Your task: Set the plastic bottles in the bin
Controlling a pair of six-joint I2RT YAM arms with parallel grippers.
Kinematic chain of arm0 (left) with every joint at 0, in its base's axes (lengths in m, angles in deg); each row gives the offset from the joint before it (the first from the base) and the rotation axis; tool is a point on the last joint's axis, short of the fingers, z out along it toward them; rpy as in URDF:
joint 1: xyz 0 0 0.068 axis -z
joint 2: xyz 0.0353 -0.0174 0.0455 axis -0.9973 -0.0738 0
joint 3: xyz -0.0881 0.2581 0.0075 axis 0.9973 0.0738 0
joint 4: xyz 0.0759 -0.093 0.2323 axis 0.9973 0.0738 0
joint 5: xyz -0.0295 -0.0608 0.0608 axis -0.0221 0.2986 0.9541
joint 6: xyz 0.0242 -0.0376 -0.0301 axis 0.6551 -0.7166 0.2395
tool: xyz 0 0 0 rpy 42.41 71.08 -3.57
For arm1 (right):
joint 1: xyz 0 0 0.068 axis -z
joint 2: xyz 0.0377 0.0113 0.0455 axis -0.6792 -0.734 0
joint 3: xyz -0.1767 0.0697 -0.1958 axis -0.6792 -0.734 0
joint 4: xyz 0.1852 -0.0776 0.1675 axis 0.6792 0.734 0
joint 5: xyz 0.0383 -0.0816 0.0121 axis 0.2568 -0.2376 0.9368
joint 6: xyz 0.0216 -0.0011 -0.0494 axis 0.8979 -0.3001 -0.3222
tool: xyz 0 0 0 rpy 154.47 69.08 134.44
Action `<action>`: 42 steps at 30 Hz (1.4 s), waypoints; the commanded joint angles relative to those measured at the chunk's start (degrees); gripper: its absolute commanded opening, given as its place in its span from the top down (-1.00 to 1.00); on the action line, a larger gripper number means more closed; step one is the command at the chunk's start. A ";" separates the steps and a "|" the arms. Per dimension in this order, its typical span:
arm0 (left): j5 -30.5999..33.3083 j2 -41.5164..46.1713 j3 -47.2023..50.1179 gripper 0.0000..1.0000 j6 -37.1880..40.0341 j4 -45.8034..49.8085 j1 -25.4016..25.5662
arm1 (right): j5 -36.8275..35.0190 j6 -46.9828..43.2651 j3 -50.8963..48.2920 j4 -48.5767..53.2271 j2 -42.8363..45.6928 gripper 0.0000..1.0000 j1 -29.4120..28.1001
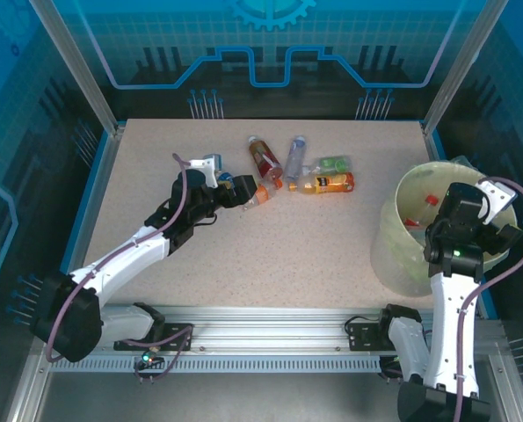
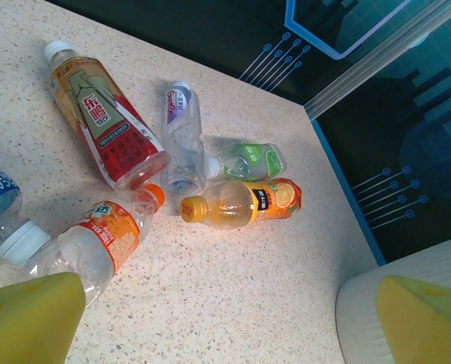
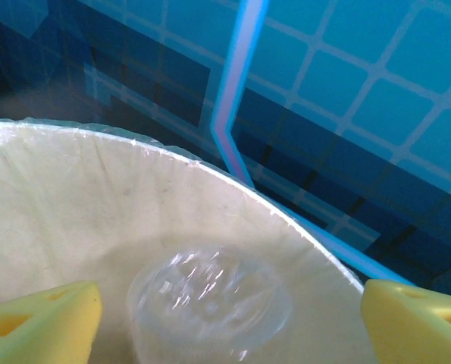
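Counter (image 1: 270,255), speckled beige, carries six loose plastic bottles clustered at the far middle. Red-label bottle (image 2: 104,117), white cap, lies on its side. Clear purple-label bottle (image 2: 181,129) is just beside it. Green-label bottle (image 2: 248,161), crushed, has its cap end at the clear one's base. Orange juice bottle (image 2: 244,203), orange cap, lies just in front of the green one. Crushed orange-label bottle (image 2: 96,243) has its orange cap just beside the red-label bottle's base. Blue-label bottle (image 2: 1,212), white cap, is at the left end. Left claw (image 1: 246,191) has its jaws wide with nothing held, at the crushed orange-label bottle; one yellow finger (image 2: 28,322) overlaps its lower end in the wrist view, contact cannot be told. Bin (image 1: 402,255), pale yellow-green and lined, stands at the counter's right edge, well apart from the cluster, with a red-capped bottle (image 1: 430,201) inside. Right claw (image 1: 461,198) is over the bin, jaws wide, holding nothing. A clear bottle (image 3: 210,299) shows end-on inside the bin wall, between the claw's fingers, touching neither.
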 commanded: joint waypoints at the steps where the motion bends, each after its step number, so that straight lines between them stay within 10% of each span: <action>1: 2.00 -0.21 0.69 -0.98 -1.17 -1.79 -0.77 | -0.17 3.17 1.84 1.41 -0.24 -0.87 0.88; 12: 4.78 -1.40 4.79 -0.98 -11.73 -3.98 -2.88 | 16.88 11.77 9.10 11.43 4.20 -1.00 -3.47; 27: 2.76 -0.43 8.08 -0.98 -16.49 -2.11 -6.99 | 62.63 14.31 16.09 -1.17 0.48 -0.99 -22.10; 42: 0.90 -0.73 7.59 -0.98 -15.90 1.38 -9.30 | 39.06 18.81 23.49 -2.77 -29.51 -0.99 -48.60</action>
